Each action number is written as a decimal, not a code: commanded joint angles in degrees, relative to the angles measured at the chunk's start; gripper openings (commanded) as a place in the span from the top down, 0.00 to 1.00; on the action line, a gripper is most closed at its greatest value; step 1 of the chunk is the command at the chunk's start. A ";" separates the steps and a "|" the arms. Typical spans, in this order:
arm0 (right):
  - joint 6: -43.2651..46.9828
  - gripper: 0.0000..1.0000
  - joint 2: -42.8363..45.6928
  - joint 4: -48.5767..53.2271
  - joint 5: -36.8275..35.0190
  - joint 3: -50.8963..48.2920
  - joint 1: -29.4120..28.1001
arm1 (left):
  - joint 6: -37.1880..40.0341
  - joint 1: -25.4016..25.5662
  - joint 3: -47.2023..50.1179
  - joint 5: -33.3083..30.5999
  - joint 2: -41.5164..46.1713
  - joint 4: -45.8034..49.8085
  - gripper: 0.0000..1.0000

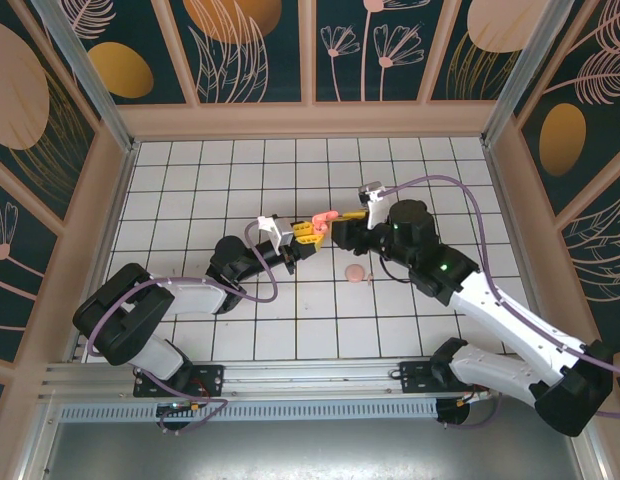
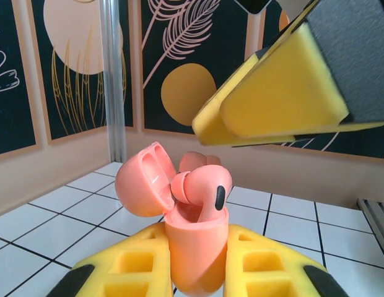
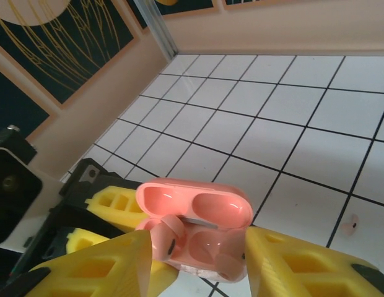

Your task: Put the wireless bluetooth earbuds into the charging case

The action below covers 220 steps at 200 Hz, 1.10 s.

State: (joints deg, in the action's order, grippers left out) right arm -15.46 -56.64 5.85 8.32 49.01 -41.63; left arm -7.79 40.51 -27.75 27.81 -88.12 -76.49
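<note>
The left gripper (image 2: 195,263), with its yellow foam-padded fingers, is clamped on the lower body of the salmon-pink rounded plastic charging case (image 2: 195,247), holding it upright above the white tiled floor (image 1: 240,330) near the middle of the enclosure. The case's hinged lid (image 2: 142,179) is swung open and tilts back to one side. One small pale pink earbud (image 2: 201,189) with a dark oval spot on its stem sits in a socket of the charging case, its rounded head poking out above the rim. A second pinkish shape shows just behind it, but the left wrist view is too crowded to tell whether that is another earbud or part of the case's interior. The right gripper (image 3: 199,235) hangs over the open case with its yellow fingers spread apart, one on each side of the case and holding nothing. On the floor, near the two grippers and apart from the case, lies a pale pink round disc (image 1: 357,272)
</note>
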 commanded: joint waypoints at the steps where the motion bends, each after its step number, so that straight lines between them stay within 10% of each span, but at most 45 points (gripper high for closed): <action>1: -1.51 0.57 2.01 -3.00 2.49 0.70 1.02 | 0.15 0.08 -0.76 0.11 1.45 -2.50 0.87; 98: -8.01 0.82 3.34 -2.64 11.25 -4.47 9.94 | 0.30 0.05 -0.83 0.22 1.90 -2.35 0.87; 220: -6.60 0.85 -0.94 -3.75 15.85 -2.34 8.58 | 0.62 0.06 -1.17 0.20 2.07 -1.82 0.87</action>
State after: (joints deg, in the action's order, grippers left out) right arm -22.85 -57.19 4.29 22.94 44.99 -32.34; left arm -7.77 40.51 -27.75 27.83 -87.37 -76.49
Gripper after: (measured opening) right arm 0.147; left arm 0.155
